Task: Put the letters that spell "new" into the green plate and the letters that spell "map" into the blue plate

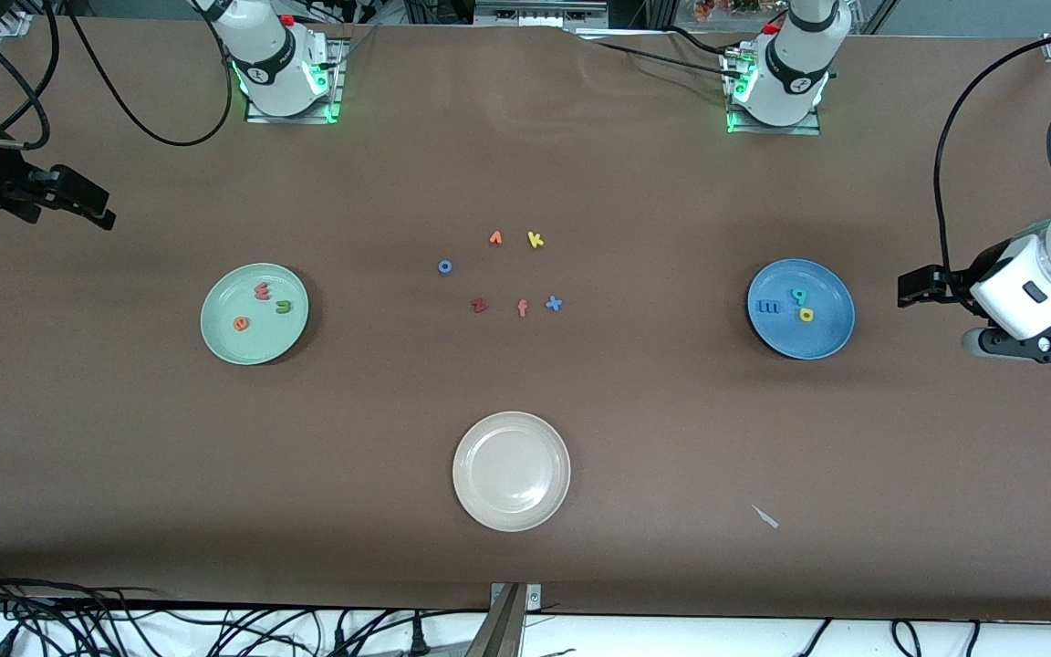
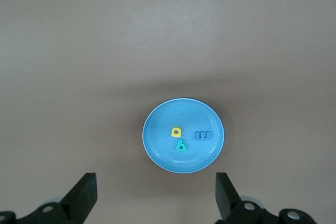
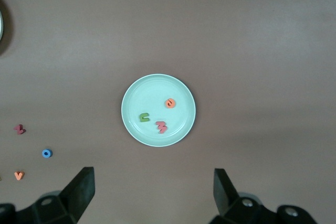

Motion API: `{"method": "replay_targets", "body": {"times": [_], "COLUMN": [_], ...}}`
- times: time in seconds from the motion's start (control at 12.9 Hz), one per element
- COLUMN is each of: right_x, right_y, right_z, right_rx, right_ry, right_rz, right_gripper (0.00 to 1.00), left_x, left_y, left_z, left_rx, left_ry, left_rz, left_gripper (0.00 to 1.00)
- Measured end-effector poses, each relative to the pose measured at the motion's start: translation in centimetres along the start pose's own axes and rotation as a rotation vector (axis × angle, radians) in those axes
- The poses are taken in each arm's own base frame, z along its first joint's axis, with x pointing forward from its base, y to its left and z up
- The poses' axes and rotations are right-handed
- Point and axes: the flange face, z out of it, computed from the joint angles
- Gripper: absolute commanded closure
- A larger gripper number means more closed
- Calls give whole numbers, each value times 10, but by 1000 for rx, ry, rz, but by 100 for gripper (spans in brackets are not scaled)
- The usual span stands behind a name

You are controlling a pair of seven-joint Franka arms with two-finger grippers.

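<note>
Both words look sorted: n, e, w in the green plate [image 1: 215, 339]; m, a, p in the blue plate [image 1: 831, 342]; left end effector [image 2: 155, 195] and right end effector [image 3: 153, 192] hang spread, empty; only risk, a stray reach nudging a plate.

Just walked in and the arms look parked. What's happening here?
Nothing is being handled. The green plate holds the n, e and w; the blue plate holds the m, a and p. Six leftover letters lie mid-table, and the beige plate is empty. The left tool and right tool wait open, pulled back toward the table's ends.
</note>
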Motion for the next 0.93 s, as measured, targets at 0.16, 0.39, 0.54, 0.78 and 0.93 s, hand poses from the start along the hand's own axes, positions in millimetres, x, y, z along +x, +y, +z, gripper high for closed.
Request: {"method": "replay_targets", "body": {"times": [0.16,0.39,0.54,0.78,0.93], "right_x": [0,0,0,0,0], "right_y": [0,0,0,0,0], "right_z": [0,0,0,0,0], "right_rx": [0,0,0,0,0], "right_ry": [0,0,0,0,0], "right_rz": [0,0,-3,-28,-35], "right_gripper": [0,0,0,0,0], "left_x": [0,1,1,1,2], "left_y": [0,0,0,0,0], "left_z": [0,2,3,4,5], "left_rx": [0,0,-1,-1,-1], "left_ry": [0,-3,-5,-7,-8], "left_rz": [0,0,0,0,0], "left_gripper": [1,1,1,1,1]}}
